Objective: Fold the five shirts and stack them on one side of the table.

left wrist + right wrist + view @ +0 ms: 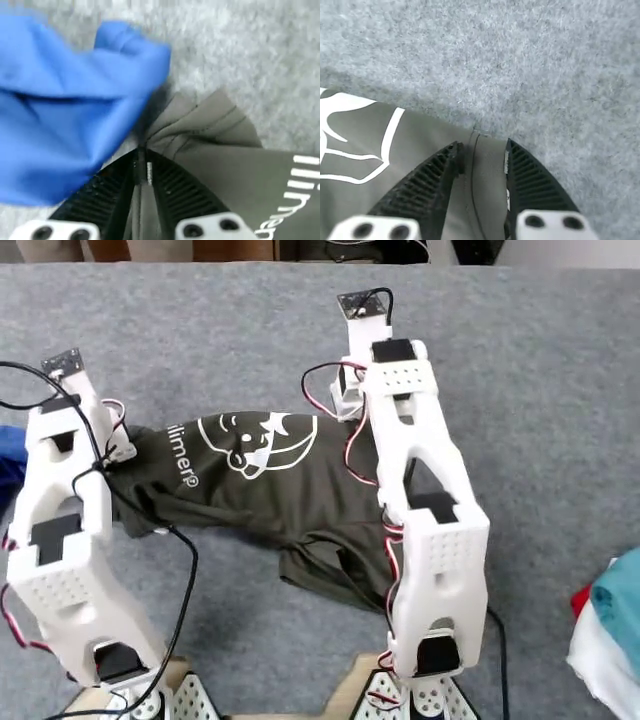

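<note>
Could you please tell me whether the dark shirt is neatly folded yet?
Not yet: the dark shirt lies mostly spread, print up, one end bunched.

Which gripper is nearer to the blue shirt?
Left. The left gripper grips the dark shirt close beside the blue shirt; the right gripper stands open over the dark shirt's opposite edge, farther off.

High overhead, two close wrist views, shared dark shirt [300, 502]
</note>
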{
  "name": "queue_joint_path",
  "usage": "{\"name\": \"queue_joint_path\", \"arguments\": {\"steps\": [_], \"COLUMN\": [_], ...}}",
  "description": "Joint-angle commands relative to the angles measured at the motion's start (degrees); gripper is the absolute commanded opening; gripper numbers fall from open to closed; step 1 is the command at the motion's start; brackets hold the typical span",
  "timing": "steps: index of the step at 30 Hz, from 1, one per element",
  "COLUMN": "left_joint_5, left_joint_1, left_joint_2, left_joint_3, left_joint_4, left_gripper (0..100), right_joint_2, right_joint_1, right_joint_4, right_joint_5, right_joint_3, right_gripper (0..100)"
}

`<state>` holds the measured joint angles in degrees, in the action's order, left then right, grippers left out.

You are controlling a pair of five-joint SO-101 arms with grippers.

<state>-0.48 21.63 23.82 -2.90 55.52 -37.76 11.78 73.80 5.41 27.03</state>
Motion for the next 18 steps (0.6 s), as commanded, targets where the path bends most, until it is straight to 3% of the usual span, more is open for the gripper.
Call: {"name": "queue_joint_path", "arguments": {"steps": [1,6,14,18], "left_joint_5": [0.53,0.53,0.53,0.18], "left_joint_1": [0.09,0.0,0.0,-0.7], "left_joint_2": [1.71,3.38,3.47,3.65], "left_joint_3": [6.68,10.55,14.15,17.93], "left_joint_4": [-0.26,-0.26,-0.09,5.45], "left_gripper": [2,2,2,2], "right_joint_2": [-1.27,-4.88,-6.37,-6.55], "right_joint_1": [-0.75,-0.84,-3.47,-5.23], "right_joint_4": [1.76,3.08,3.6,6.33], "right_joint_5": [0.62,0.44,0.53,0.53], "right_joint_3": [5.67,11.12,17.71,21.85], "right_gripper": [12.4,0.3,0.5,0.5]}}
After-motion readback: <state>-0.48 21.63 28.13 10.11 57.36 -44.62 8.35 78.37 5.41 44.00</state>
